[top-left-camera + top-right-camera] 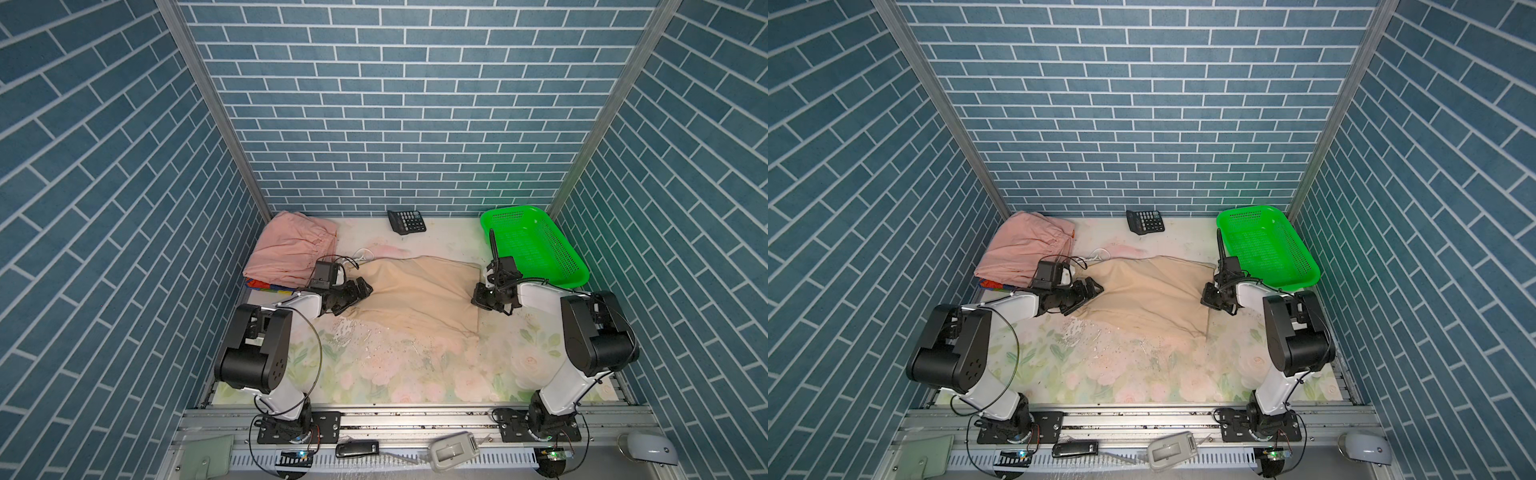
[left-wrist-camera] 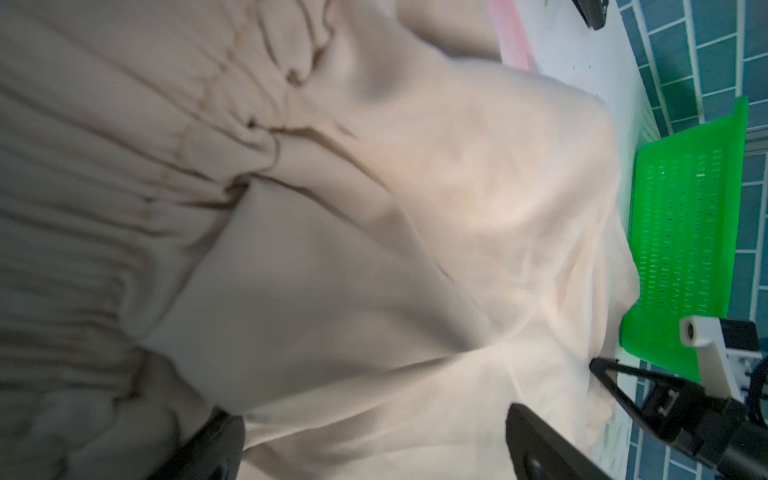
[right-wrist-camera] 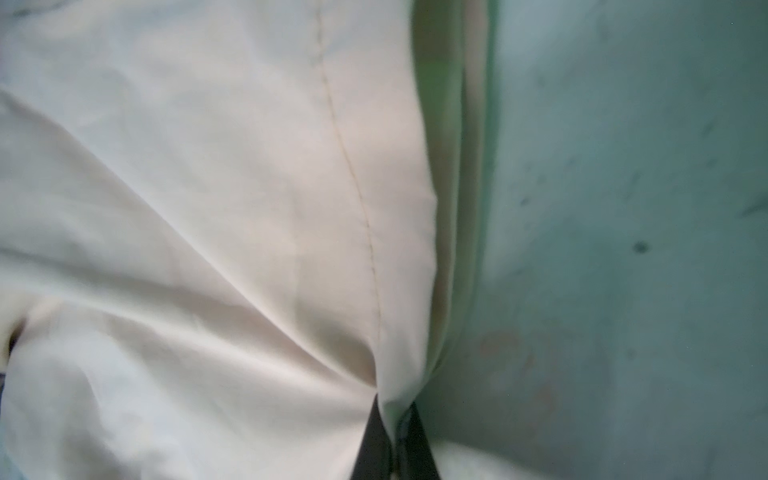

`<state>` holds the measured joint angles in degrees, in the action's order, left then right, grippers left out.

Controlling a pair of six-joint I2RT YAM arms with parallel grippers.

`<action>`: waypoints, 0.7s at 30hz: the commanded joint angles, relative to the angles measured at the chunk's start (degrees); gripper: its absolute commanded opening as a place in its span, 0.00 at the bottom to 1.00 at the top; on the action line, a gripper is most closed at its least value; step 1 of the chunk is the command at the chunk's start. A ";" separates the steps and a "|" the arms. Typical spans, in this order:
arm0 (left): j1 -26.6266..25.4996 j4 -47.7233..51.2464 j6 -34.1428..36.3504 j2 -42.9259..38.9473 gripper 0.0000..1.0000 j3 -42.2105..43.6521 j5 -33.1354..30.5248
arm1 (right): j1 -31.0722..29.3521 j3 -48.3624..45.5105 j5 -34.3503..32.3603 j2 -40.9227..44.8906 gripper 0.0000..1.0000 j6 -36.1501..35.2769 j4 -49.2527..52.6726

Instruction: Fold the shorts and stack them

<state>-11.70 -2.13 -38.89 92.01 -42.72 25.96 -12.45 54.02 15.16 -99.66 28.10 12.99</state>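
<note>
Beige shorts point(image 1: 415, 295): spread mid-table, gathered waistband left, hem right.
Right gripper point(image 3: 394, 417): pressed together, pinching the right hem edge; judge this a brief tug to straighten the hem.
Left gripper point(image 1: 363, 289): spread wide at the waistband, gripping nothing; you should expect it to take the matching edge.
Pink shorts point(image 1: 291, 249): folded far left on the rainbow-striped shorts point(image 1: 262, 285); likely your stack site.

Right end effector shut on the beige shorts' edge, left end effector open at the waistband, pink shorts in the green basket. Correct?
No. The pink shorts lie at the far left corner of the table, not in the green basket; both top views show it. Rest holds: right end effector shut on the beige shorts, left end effector open.
</note>
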 commanded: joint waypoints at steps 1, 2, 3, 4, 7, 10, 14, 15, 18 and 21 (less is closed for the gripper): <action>-4.66 -0.54 -5.50 -1.54 1.00 4.75 -0.55 | 1.58 4.95 -6.09 -1.79 0.00 -4.99 6.16; -6.08 -2.38 -7.52 -2.17 1.00 5.64 -0.75 | 1.83 6.26 -6.60 -2.10 0.00 -5.38 6.80; -7.98 -4.22 -9.51 -2.80 0.99 6.28 -0.98 | 1.94 7.35 -7.26 -2.52 0.00 -5.67 7.50; -9.52 -5.11 -11.06 -3.41 1.00 6.42 -1.09 | 2.04 8.39 -7.79 -2.89 0.00 -5.93 8.35; -10.06 -0.57 -10.41 -7.25 1.00 3.70 -2.01 | 1.91 10.31 -6.11 -1.78 0.18 -6.21 10.10; -7.94 10.91 -3.64 -12.93 1.00 -3.26 -6.80 | 0.29 10.66 -3.54 2.86 0.45 -6.06 10.78; -5.69 15.50 -1.24 -12.11 1.00 -11.04 -5.74 | -4.50 12.09 -3.03 7.41 0.76 -4.83 10.70; -5.70 14.76 -1.85 -10.59 1.00 -12.21 -4.69 | -5.99 12.26 -2.28 7.58 0.83 -4.07 9.21; -5.87 7.76 -6.21 -5.17 1.00 -12.06 -1.46 | -9.83 11.47 5.51 5.05 0.99 1.61 -1.18; -5.81 2.82 -7.85 -0.96 1.00 -10.90 -1.56 | -13.50 12.23 13.13 -1.12 0.99 8.83 -12.71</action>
<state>-17.54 2.24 -44.80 87.07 -55.75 23.38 -23.62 65.89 19.84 -95.79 29.30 11.29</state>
